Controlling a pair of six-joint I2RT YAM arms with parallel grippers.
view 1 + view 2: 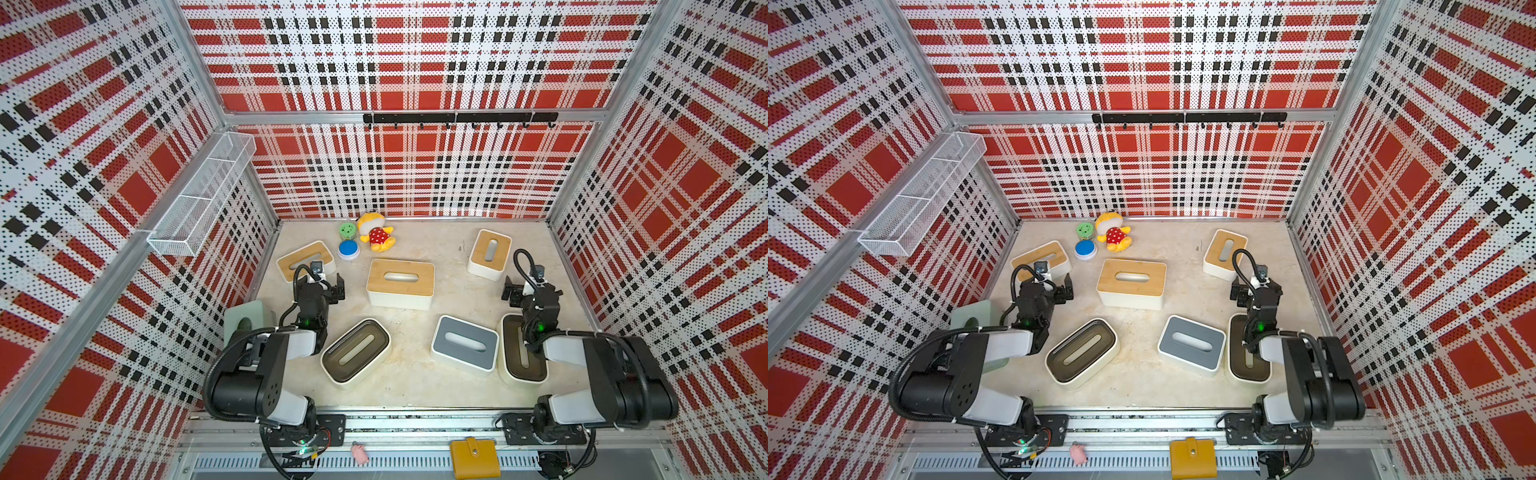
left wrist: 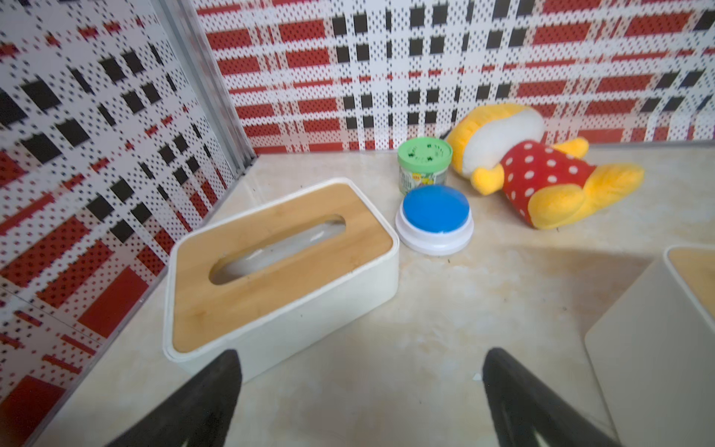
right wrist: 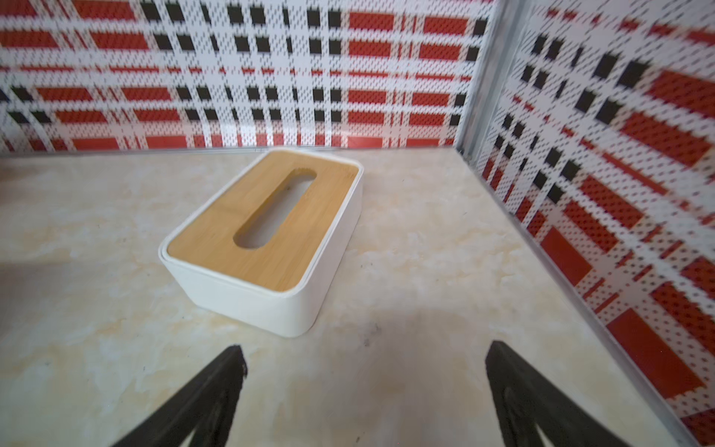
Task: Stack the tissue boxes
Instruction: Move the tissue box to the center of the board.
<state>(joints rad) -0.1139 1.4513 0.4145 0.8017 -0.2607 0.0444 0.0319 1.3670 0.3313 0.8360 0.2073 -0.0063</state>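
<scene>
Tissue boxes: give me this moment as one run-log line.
tissue boxes: seven, none stacked | left hand: open, empty | right hand: open, empty

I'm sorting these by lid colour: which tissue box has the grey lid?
The grey-lidded tissue box at the front, lying between the two dark-brown-lidded boxes; it has the only grey lid in view.

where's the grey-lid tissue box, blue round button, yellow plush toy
grey-lidded white tissue box (image 1: pixel 465 342): in a top view, lid slot
round blue plastic button (image 2: pixel 435 209): left wrist view, blue top
yellow plush toy (image 2: pixel 541 174): left wrist view, red dress
</scene>
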